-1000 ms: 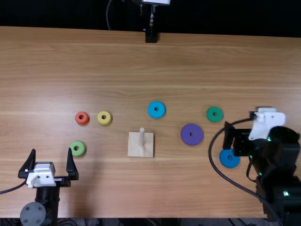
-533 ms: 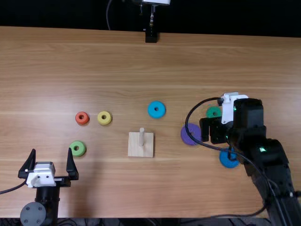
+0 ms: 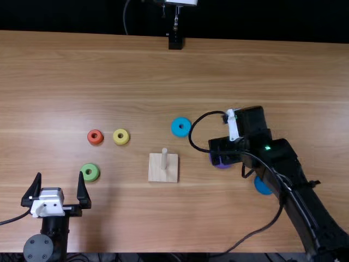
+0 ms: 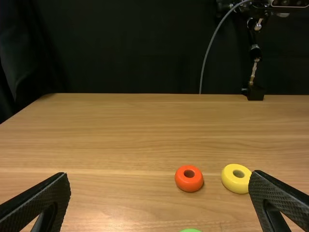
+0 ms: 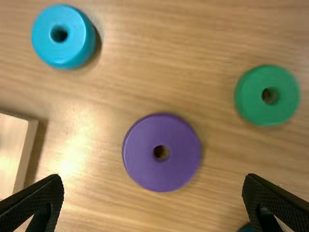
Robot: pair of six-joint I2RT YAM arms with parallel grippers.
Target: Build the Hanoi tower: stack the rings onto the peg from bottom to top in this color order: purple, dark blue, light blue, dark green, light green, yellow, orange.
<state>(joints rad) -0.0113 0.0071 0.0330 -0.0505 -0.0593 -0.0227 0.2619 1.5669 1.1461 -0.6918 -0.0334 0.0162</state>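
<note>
The right gripper (image 3: 215, 150) hangs above the purple ring (image 3: 222, 165), partly covering it; in the right wrist view the gripper (image 5: 152, 200) stands wide open, the purple ring (image 5: 161, 152) lying flat beneath. The left gripper (image 3: 60, 183) is open and holds nothing; so is that gripper (image 4: 159, 200) in the left wrist view. On its wooden base (image 3: 156, 174) the peg (image 3: 164, 158) is bare. Loose on the table lie the light blue ring (image 3: 181, 126), dark blue ring (image 3: 262, 185), light green ring (image 3: 90, 172), yellow ring (image 3: 121, 136), orange-red ring (image 3: 95, 137) and dark green ring (image 5: 268, 95).
The right arm spans the table's right side, its black cable looping left of it. A black stand (image 3: 175, 41) rises at the far edge of the table (image 3: 136, 65). The light blue ring sits between the peg base and the right gripper, farther back.
From the right side, the right arm has swung left across the dark green ring to over the purple ring. The left arm and the rings stay where they were.
</note>
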